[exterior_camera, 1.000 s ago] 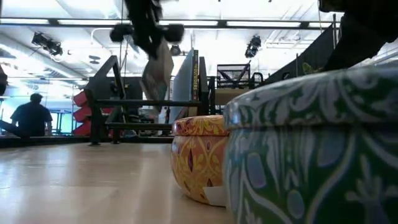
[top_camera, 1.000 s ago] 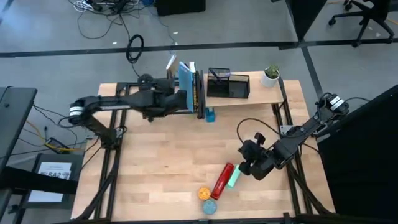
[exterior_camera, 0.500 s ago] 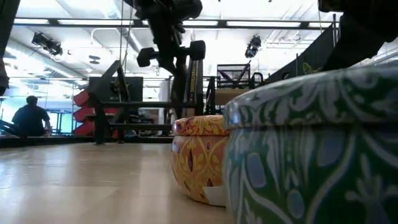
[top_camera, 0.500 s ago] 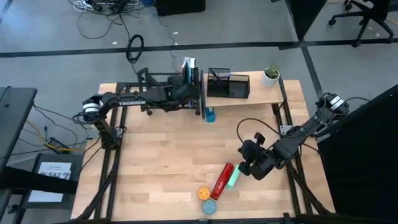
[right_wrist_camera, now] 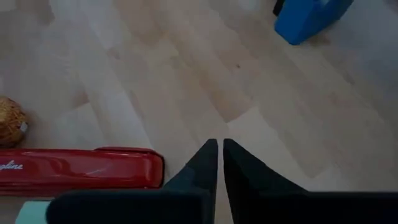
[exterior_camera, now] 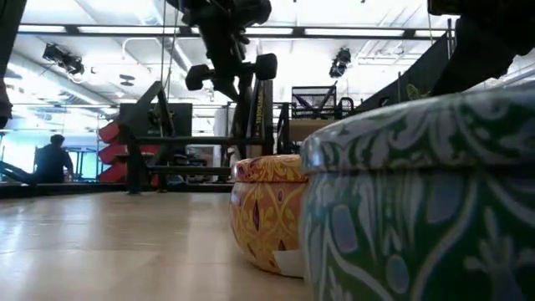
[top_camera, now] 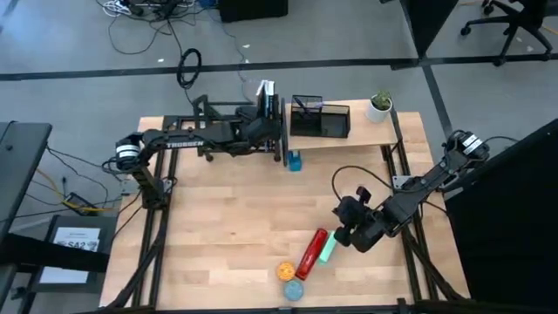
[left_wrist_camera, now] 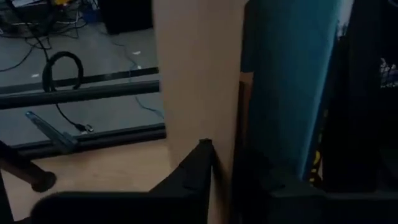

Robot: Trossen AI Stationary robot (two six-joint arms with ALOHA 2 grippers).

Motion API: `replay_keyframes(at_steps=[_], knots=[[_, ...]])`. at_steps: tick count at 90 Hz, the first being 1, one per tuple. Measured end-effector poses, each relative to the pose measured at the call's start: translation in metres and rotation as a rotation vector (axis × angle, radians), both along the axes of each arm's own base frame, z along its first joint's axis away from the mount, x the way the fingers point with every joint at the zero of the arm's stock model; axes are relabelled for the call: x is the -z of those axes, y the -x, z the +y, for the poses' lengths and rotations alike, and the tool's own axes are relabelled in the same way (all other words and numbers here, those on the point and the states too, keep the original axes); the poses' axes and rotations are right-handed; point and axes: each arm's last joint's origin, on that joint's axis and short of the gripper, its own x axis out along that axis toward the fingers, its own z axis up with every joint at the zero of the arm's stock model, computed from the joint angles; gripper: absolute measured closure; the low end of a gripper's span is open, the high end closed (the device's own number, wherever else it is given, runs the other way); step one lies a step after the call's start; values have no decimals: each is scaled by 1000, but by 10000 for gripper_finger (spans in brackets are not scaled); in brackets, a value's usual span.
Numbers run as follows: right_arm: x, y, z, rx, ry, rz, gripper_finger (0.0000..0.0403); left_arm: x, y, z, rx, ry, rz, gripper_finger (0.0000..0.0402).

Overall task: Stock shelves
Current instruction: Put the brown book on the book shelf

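A thin tan book (left_wrist_camera: 194, 74) stands upright at the left end of a row of books (top_camera: 272, 109), beside a teal book (left_wrist_camera: 287, 81), on the black tube rack (top_camera: 209, 144). My left gripper (left_wrist_camera: 224, 157) (top_camera: 266, 131) is shut on the tan book. The wooden plank shelf (top_camera: 370, 135) stands to the right of the rack. My right gripper (right_wrist_camera: 216, 148) (top_camera: 342, 234) hovers shut over the table near a red stapler (right_wrist_camera: 81, 169) (top_camera: 311, 253), touching nothing. My left gripper pinches the tan book between its two fingers (left_wrist_camera: 200, 163) at the book's near edge (left_wrist_camera: 224, 134). The fingers point steeply down from above. The book stands upright, its flat side against the teal book. What its lower edge rests on is hidden.
A black mesh organizer (top_camera: 319, 118) and a small potted plant (top_camera: 379, 106) sit on the plank. A blue object (top_camera: 295, 161) (right_wrist_camera: 308, 18) lies by the rack's foot. An orange tin (top_camera: 285, 271) (exterior_camera: 267, 209), a green-blue tin (top_camera: 294, 290) (exterior_camera: 418, 201) and a teal item (top_camera: 328, 251) lie near the front edge.
My left gripper has gone toward the table's far edge and to the right with the tan book. The book has turned upright and now stands beside the teal book at the rack. In the last half second the gripper has kept still.
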Motion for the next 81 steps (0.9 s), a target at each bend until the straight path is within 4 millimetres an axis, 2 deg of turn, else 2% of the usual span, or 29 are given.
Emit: replay_keyframes(at_steps=[22, 35, 81], knots=[[0, 0, 0, -1, 1, 1, 403, -11, -4, -1, 86, 27, 1, 272], [0, 0, 0, -1, 0, 0, 403, -19, -6, -1, 124, 40, -14, 244], [0, 0, 0, -7, -11, 9, 403, -27, -8, -4, 218, 32, 37, 235]])
